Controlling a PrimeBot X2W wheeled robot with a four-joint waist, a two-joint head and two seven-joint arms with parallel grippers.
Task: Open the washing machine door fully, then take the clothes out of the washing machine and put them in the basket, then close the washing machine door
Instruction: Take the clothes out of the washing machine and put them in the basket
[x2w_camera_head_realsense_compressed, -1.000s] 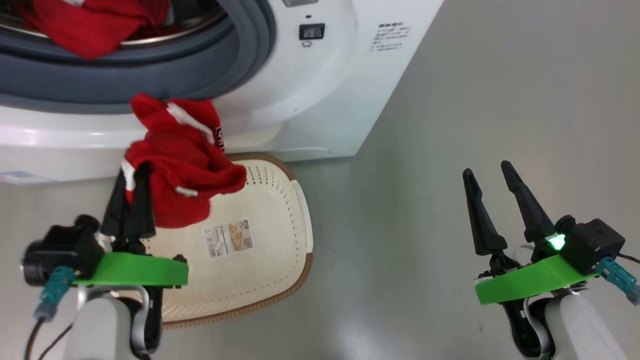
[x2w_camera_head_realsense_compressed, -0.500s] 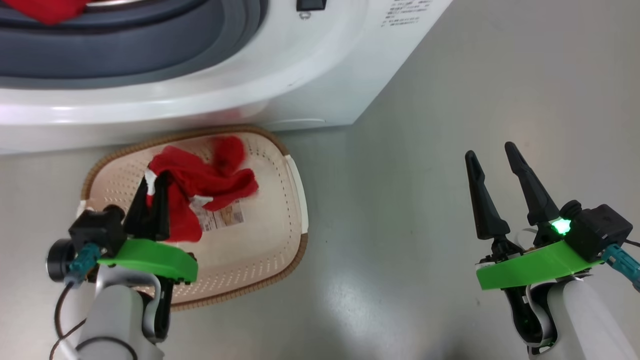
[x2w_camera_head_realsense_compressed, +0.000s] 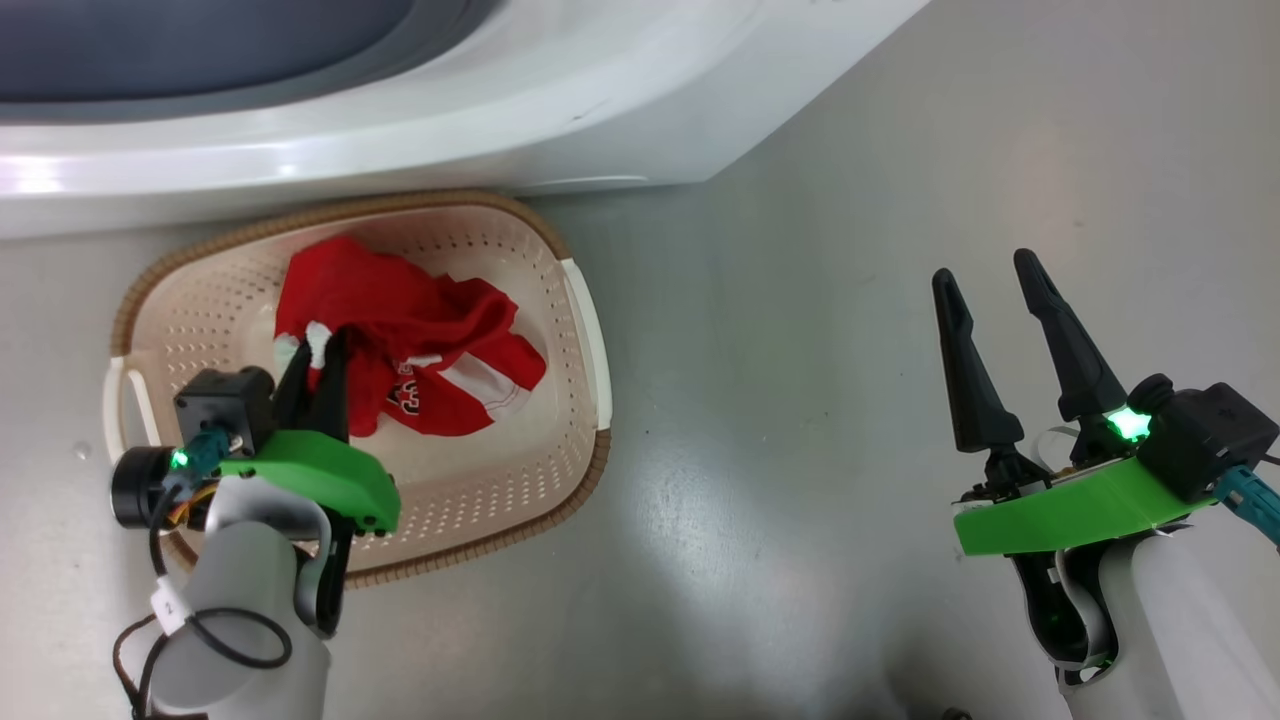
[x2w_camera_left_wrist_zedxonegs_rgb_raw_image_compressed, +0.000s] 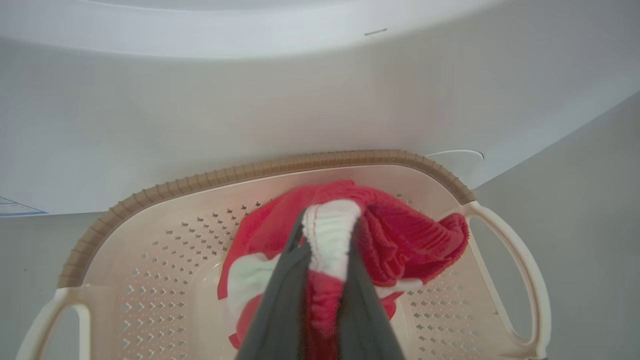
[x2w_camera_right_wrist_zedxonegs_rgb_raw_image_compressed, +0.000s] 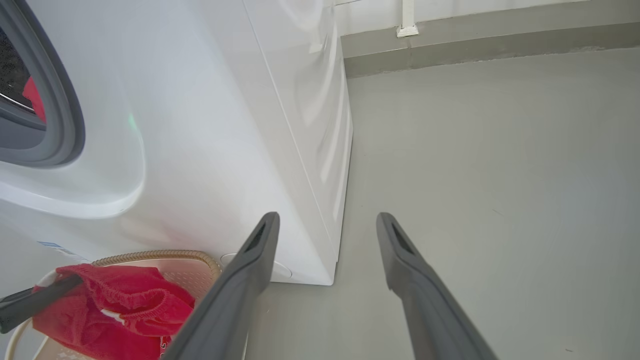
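Floor: smooth grey, slightly glossy, with a few small dark specks. Head view: a soft pale glare patch lies on it, and the light is diffuse. Right wrist view: white wall at the far edge of the floor, a grey skirting band along its base, and a white vertical conduit running down onto the band.

Red clothes lie crumpled in cream basket.

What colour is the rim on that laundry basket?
Brown, woven-look, on the cream-white basket; clearest in the left wrist view.
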